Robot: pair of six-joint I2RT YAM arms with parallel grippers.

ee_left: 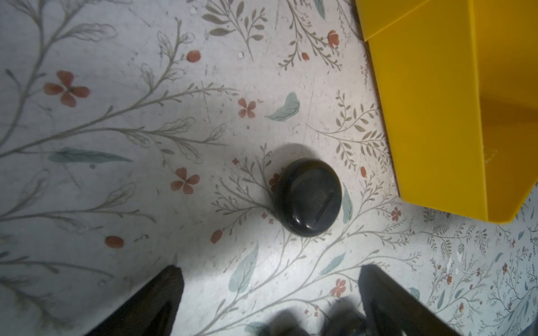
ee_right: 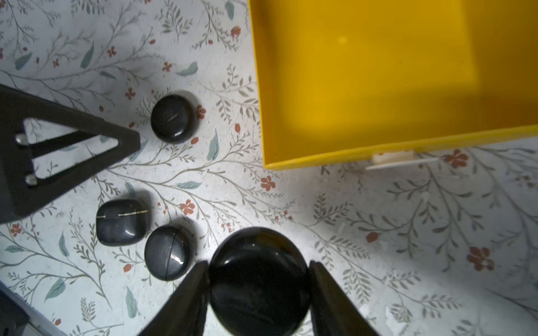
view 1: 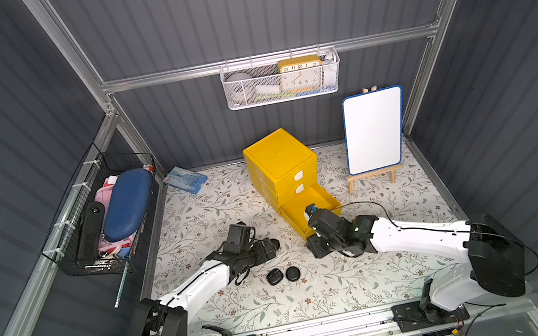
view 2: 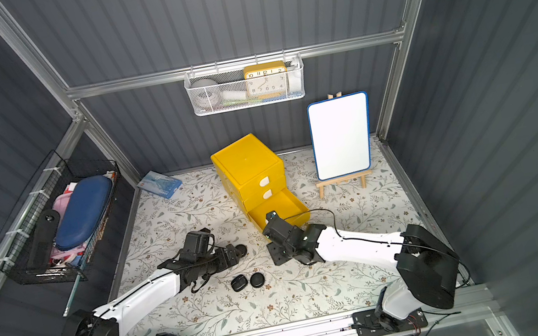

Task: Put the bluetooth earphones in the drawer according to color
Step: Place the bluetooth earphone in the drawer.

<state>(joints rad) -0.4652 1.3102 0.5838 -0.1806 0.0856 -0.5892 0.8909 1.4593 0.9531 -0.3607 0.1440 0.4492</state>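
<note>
Floral counter [view 1: 353, 273]; yellow drawer unit [view 1: 277, 160], bottom drawer [ee_right: 378, 72] pulled open. Right end effector [ee_right: 258, 266] clamps round black earphone case [ee_right: 259, 291] near drawer front. Left end effector [ee_left: 270, 270] spread wide, second black case [ee_left: 308, 196] on counter just ahead; squarish black case [ee_right: 122, 221] and split-lid black case [ee_right: 168, 251] lie side by side

Bare floral table [ee_right: 320, 203] is left before the open yellow plastic drawer [ee_right: 334, 158], bordered on one side by three black rounded cases [ee_right: 174, 118] [ee_right: 122, 221] [ee_right: 169, 252].
</note>
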